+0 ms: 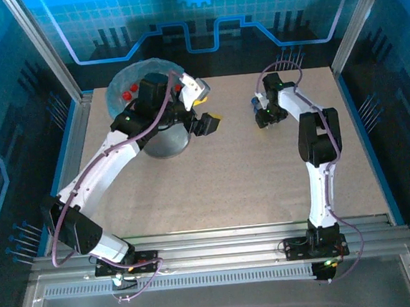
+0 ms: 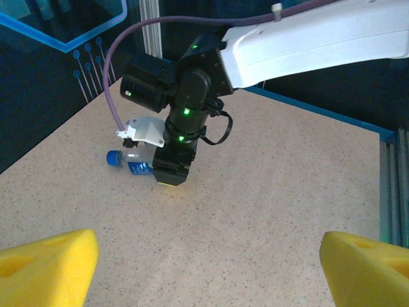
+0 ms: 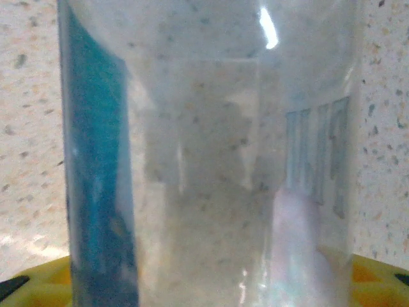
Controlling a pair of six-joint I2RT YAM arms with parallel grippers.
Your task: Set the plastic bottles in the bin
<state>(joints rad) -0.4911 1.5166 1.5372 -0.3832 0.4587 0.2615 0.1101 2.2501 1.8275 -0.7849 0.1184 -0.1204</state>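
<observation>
Bottle (image 3: 204, 160) label (image 3: 96, 179) blue — its print illegible.

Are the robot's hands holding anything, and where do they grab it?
Left gripper: open, holding nothing. Right gripper sits over the blue-capped bottle, at its labelled middle, on the table; whether it grips cannot be told.

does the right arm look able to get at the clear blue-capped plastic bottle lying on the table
Probably yes: the right hand sits directly over the clear blue-capped plastic bottle on the speckled table, with nothing between them.
</observation>
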